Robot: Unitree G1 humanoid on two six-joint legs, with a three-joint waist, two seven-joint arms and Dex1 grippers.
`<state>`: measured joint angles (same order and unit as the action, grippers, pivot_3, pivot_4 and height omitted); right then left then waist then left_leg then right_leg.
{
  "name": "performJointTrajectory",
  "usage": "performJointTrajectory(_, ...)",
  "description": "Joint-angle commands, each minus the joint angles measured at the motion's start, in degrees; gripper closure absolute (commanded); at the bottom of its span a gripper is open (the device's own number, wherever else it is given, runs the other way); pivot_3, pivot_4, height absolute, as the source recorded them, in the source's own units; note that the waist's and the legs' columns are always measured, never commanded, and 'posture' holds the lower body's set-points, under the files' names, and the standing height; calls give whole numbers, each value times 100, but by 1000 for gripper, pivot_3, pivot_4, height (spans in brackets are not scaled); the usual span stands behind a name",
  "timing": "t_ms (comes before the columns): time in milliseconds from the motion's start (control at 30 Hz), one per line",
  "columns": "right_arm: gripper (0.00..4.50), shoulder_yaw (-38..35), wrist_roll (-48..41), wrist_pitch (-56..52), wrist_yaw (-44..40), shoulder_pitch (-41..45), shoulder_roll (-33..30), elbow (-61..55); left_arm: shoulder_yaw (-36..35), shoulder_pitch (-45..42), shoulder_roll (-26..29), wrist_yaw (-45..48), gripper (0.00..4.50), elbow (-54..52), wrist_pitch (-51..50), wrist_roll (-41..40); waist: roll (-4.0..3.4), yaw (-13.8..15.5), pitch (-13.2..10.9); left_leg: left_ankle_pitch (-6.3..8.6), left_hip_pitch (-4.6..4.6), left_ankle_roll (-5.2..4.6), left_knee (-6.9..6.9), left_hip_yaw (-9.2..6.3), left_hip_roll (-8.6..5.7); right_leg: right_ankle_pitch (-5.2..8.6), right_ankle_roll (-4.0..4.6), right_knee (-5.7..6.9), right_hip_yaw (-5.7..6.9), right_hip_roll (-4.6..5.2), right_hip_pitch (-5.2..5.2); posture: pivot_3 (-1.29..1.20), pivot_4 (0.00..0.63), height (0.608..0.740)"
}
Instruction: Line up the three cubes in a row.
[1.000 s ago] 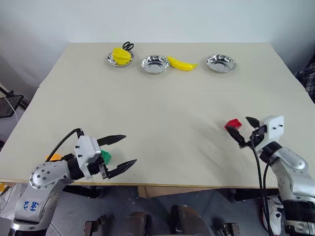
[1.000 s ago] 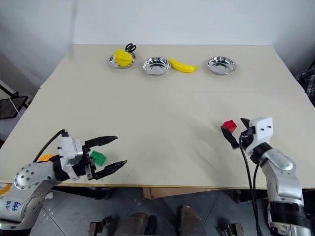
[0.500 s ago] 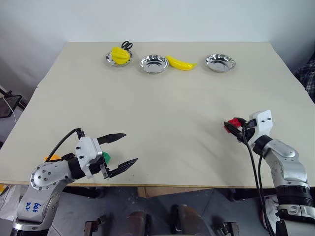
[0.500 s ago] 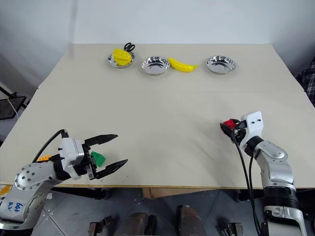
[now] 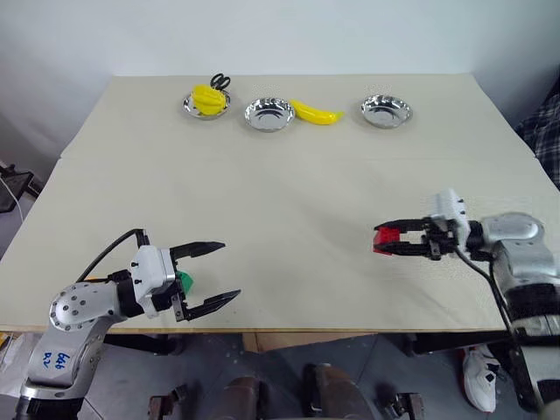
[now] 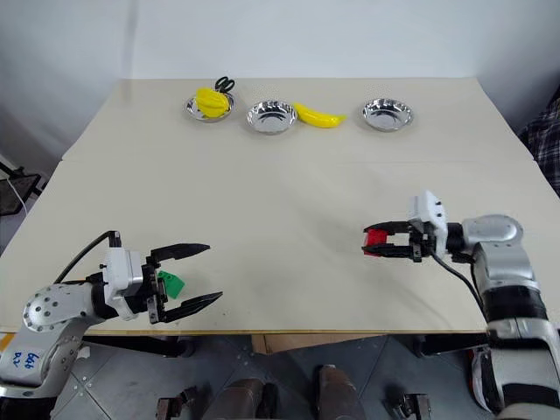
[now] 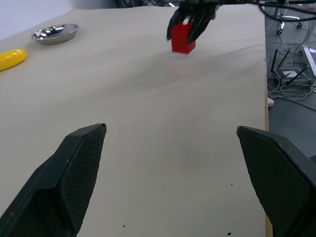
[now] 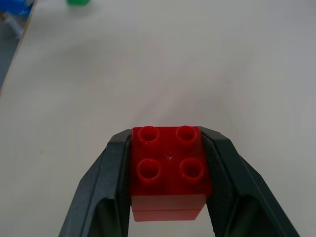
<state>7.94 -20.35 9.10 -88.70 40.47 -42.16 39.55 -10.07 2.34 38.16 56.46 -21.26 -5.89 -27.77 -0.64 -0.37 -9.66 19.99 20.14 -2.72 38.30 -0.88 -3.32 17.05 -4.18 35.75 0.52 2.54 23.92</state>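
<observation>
- Right gripper (image 6: 378,242) pinches the red cube (image 8: 169,170), carried just above the counter (image 5: 280,201).
- Left gripper (image 5: 210,276) stays spread beside the green cube (image 6: 171,283).
- Best set red down level, studs up, close enough for a row.

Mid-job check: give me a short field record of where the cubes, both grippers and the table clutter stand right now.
red cube: clamped between the right gripper's fingers, studs showing
right gripper: shut on the red cube, over the table's right half
green cube: near the table's front left edge, behind the left gripper
left gripper: open, holding nothing
orange cube: cannot place it
far edge: three steel bowls, a banana beside the middle one; yellow item and black scissors in the left bowl
row: not yet formed
</observation>
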Motion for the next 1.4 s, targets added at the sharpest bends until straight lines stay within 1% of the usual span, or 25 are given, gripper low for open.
performJointTrajectory(33,2981,609,-85,670,-380,399,-4,612,4,49,20,-18,0,-200,-61,-96,0,18,0,0,1,1,-1,-1,0,0,0,1,1,0,3,0,150,740)
performJointTrajectory(100,2981,811,-66,974,-380,664,200,1058,-26,103,41,-15,0,-256,-104,-116,0,33,0,0,9,1,0,-8,0,0,0,-3,8,1,6,0,150,740)
performJointTrajectory(200,2981,819,-22,1298,-380,973,529,1640,-137,119,80,-40,0,-278,-149,-125,1,15,-1,0,12,1,1,-8,0,0,0,-11,12,1,5,0,150,740)
performJointTrajectory(300,2981,1060,-58,1269,-380,1052,522,1788,-269,179,124,-61,0,-349,-198,-179,1,33,-1,-1,12,2,1,-11,0,0,0,-8,17,1,6,0,150,740)
performJointTrajectory(367,2981,1172,-139,1202,-380,1062,516,1777,-341,240,147,-63,0,-363,-206,-198,1,24,-1,-1,14,2,2,-13,0,0,0,-8,19,1,5,0,150,740)
performJointTrajectory(567,2981,1508,-563,879,-380,826,338,1239,-406,303,164,-56,0,-390,-246,-231,1,28,-1,-1,14,3,7,-13,1,0,0,-7,19,1,5,0,150,740)
performJointTrajectory(767,2981,1559,-706,599,-380,663,169,1011,-397,289,173,-38,0,-393,-281,-244,1,27,-1,0,13,2,8,-13,1,0,0,-7,19,2,4,0,150,740)
performJointTrajectory(833,2255,1388,-637,579,-380,666,210,1072,-389,260,178,-32,0,-367,-290,-238,1,27,-1,0,13,2,8,-13,1,0,0,-8,18,2,4,0,150,740)
performJointTrajectory(900,1689,1268,-590,653,-380,654,247,1095,-386,243,179,-25,0,-336,-288,-228,1,29,-1,0,14,2,9,-13,1,0,0,-8,18,2,4,0,150,740)
performJointTrajectory(1067,42,1231,-734,619,-380,527,118,739,-491,296,178,-24,0,-286,-254,-223,1,24,-1,0,14,2,7,-13,0,0,0,-8,19,2,4,0,150,740)
performJointTrajectory(1200,12,998,-1055,696,-380,489,65,377,-1034,550,114,-209,0,-330,-247,-346,1,7,-1,0,14,2,6,-12,1,0,0,-9,18,2,5,0,150,740)
performJointTrajectory(1367,12,1194,-1930,746,-380,178,-377,-485,-2411,1482,-54,-458,0,-414,-318,-664,1,24,-1,2,14,0,-3,-13,3,0,0,-13,20,2,8,0,150,740)
performJointTrajectory(1400,12,1290,-2101,530,-380,113,-525,-668,-2679,1698,-104,-498,0,-427,-295,-690,1,27,-1,4,15,-3,-3,-13,3,0,0,-15,20,2,7,0,150,740)
